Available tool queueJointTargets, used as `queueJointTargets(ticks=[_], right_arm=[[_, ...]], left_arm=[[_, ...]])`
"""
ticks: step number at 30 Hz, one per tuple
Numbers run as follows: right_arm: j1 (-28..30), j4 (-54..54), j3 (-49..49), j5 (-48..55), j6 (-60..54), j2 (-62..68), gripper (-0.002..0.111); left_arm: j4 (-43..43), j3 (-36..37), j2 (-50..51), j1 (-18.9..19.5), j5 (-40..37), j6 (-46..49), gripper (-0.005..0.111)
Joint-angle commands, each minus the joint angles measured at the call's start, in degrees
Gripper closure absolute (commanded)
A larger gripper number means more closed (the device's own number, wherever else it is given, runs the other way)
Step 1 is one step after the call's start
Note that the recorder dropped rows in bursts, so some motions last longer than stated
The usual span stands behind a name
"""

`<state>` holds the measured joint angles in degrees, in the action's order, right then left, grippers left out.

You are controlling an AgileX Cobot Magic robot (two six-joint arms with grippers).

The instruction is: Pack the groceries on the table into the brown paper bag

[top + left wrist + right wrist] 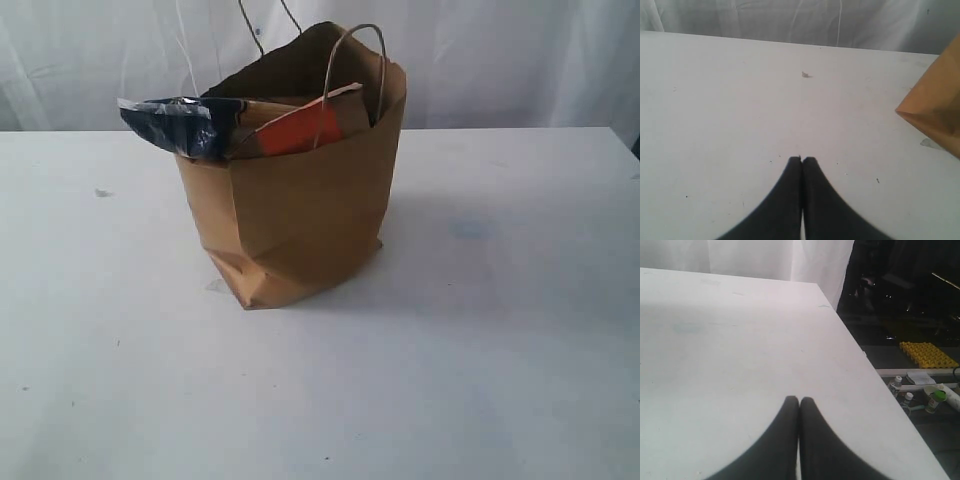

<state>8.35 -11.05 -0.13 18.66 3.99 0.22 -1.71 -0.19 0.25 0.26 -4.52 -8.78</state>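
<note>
While the left gripper (802, 159) hangs over the table (715, 125) with its two dark fingers pressed together and nothing between them, a tiny crumb (103, 192) lies on the white top at about nine o'clock from the brown paper bag (300, 220) in the exterior view, well apart from it. The bag stands upright near the middle of the table, creased and dented at its base, its mouth open. A long dark pasta packet (175, 120) pokes out over the bag's rim at ten o'clock, its shiny end hanging past the paper wall. Just beside it, at twelve o'clock, a brown pouch with orange label (300, 128) sits tilted inside the mouth. A twisted cord handle (352, 60) arches above the rim at one o'clock. At three o'clock from the bag, a faint bluish smudge (468, 230) marks the table. The right gripper (799, 399) hovers over the table near its edge, its fingers likewise closed on nothing.
</note>
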Motion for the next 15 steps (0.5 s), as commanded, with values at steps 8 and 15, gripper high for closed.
queueJointTargets(ticks=[8,15], right_arm=[[0.28,-0.37,0.13,-0.43,0.31,-0.22,0.108],[0.28,-0.37,0.13,-0.43,0.31,-0.22,0.108]], left_arm=[[0.17,0.19,-0.25,2.98,0.25,-0.02,0.107],[0.17,0.19,-0.25,5.08,0.25,-0.02,0.107]])
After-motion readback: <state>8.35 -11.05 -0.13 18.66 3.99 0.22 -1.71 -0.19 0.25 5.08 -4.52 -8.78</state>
